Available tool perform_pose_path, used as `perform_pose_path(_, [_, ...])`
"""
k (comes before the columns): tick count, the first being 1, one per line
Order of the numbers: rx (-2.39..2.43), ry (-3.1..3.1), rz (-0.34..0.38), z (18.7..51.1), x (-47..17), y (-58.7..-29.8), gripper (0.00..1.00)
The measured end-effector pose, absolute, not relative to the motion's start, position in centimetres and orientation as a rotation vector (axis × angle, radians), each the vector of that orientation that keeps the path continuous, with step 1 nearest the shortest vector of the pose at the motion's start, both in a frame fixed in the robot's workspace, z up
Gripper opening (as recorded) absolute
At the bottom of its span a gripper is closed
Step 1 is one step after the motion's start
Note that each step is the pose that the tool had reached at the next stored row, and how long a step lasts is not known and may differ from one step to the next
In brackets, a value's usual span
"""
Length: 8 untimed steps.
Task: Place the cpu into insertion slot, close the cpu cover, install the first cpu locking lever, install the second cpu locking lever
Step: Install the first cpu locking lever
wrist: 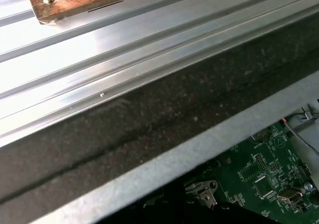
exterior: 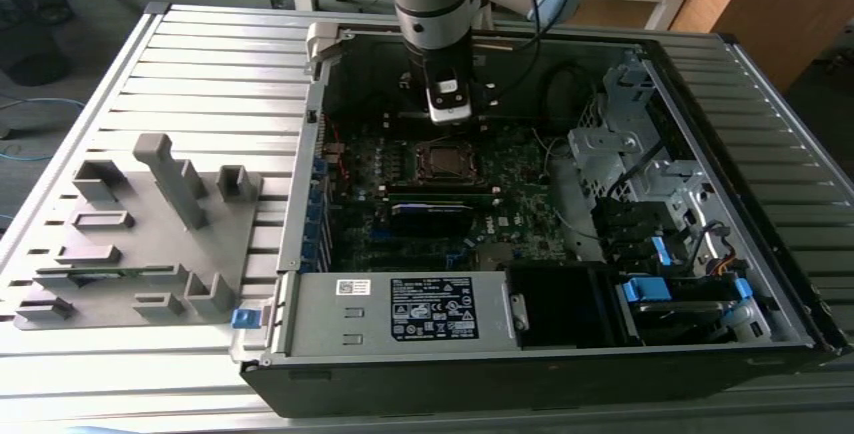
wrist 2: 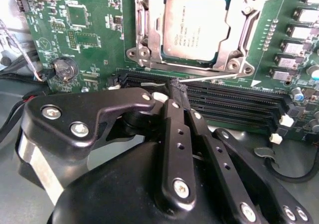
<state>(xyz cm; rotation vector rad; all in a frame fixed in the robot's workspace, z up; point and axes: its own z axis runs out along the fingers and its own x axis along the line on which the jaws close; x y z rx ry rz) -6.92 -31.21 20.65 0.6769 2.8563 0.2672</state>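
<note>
In the second wrist view the silvery cpu (wrist 2: 197, 27) lies flat in the insertion slot (wrist 2: 144, 59). The cpu cover (wrist 2: 244, 32) frames it and lies down over its edges. A thin metal locking lever (wrist 2: 214, 76) runs along the socket's near side and ends at my gripper (wrist 2: 177, 88). The black fingers (wrist 2: 174, 129) are shut together, tips touching the lever's end; whether they pinch it I cannot tell. In the exterior view my gripper (exterior: 449, 114) hangs inside the open computer case, just behind the insertion slot (exterior: 445, 159).
Long black memory slots (wrist 2: 239, 102) lie under the fingertips, with a coin battery (wrist 2: 65, 68) beside them. The case walls (exterior: 304, 154), drive cage (exterior: 641, 169) and power supply (exterior: 400, 309) ring the board. A grey fixture block (exterior: 134, 234) stands at the exterior view's left.
</note>
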Motion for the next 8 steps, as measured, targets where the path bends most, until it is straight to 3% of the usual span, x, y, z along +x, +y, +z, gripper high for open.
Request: perform_pose_path(8, [0.676, 2.853, 0.269, 20.48, -6.92, -31.2, 0.11])
